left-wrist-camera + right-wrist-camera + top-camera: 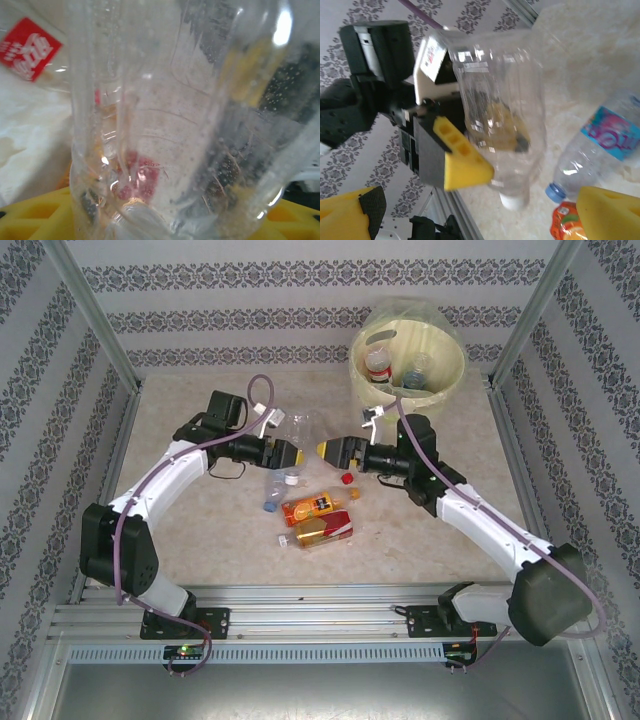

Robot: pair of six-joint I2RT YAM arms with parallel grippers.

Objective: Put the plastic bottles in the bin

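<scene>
My left gripper is shut on a clear plastic bottle held above the table's middle, its white cap pointing down. That bottle presses right against the left wrist camera, between the yellow fingers. My right gripper faces it from the right, open, a short gap away. In the right wrist view the right gripper stands wide with the held bottle in front of it. The cream bin at the back right holds some bottles. An orange bottle and a red-and-gold one lie below the grippers.
A clear blue-capped bottle with a blue label lies under the left gripper. A red cap and a small orange one sit beside it. Patterned walls and metal posts enclose the table. A red-labelled bottle lies beyond.
</scene>
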